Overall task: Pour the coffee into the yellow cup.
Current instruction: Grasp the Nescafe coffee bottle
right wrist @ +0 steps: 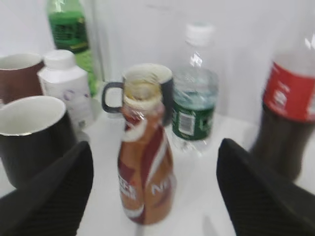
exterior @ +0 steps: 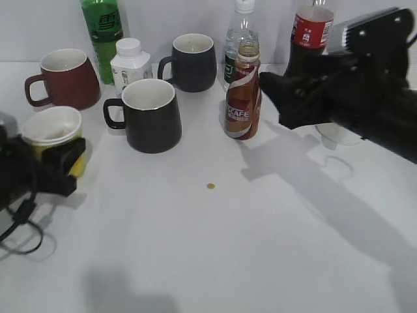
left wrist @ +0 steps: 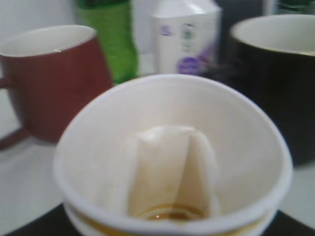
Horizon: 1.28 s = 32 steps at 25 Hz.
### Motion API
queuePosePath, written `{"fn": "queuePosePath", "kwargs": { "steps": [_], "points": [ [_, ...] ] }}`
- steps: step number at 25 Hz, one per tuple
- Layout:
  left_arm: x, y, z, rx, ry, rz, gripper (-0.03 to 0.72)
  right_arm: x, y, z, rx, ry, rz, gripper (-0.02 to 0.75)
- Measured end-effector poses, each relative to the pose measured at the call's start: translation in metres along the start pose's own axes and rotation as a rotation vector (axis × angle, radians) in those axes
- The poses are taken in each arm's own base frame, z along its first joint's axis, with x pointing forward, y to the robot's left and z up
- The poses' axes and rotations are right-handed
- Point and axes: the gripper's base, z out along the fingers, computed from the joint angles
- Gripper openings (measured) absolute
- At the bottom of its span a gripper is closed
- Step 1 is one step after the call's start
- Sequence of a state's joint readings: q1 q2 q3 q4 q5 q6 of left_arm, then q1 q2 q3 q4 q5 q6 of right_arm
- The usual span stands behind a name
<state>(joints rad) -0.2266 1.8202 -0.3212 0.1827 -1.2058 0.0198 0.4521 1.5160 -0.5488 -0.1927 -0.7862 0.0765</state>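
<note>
The coffee (exterior: 243,91), a small curvy bottle with a brown, red and white swirl label, stands upright and uncapped on the white counter (exterior: 215,241), a little right of the middle of the exterior view and in front of a clear water bottle (exterior: 240,39). The right hand (right wrist: 153,196) is level with it, its two dark fingers (right wrist: 54,191) spread wide; in the right wrist view the bottle sits between them without touching either, so nothing is gripped on that side. A cola bottle with a red label (exterior: 311,29) rises behind the right arm. Over the far left of the counter the yellow cup (exterior: 53,137) is held in the air, and the left hand (exterior: 62,166) is at its lower part, with a black finger across the front of its yellow wall; the jaws are closed on the cup. The left wrist view looks at a slant into the cup's white inside, where a small pool of brown liquid lies at the bottom. Behind the cup stand a dark red mug (exterior: 65,78), a green bottle (exterior: 102,32) and a small white bottle (exterior: 130,63). Two black mugs complete the group, one nearer the front (exterior: 151,114) and one further back (exterior: 191,62). A small yellowish round object (exterior: 210,186) lies on the bare counter in front of the coffee.
</note>
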Motion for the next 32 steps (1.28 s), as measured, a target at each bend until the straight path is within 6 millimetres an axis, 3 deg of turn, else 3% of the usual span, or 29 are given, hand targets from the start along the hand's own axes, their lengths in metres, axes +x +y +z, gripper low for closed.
{"fn": "queuePosePath", "kwargs": {
  "steps": [5,10,20,32],
  "points": [
    [-0.003,-0.009,-0.028,0.043,0.007,-0.079,0.385,0.012,0.002,0.022,-0.045,0.043,0.046,0.589],
    [-0.007,-0.027,-0.037,0.234,-0.004,-0.037,0.385,0.034,0.002,0.043,-0.067,0.108,0.063,0.588],
    [-0.006,-0.04,-0.041,0.386,0.012,-0.03,0.383,0.064,-0.003,0.079,-0.05,0.164,0.092,0.589],
    [-0.018,-0.045,-0.03,0.485,-0.043,0.04,0.388,0.071,-0.007,0.112,-0.051,0.142,0.09,0.589]
  ]
}}
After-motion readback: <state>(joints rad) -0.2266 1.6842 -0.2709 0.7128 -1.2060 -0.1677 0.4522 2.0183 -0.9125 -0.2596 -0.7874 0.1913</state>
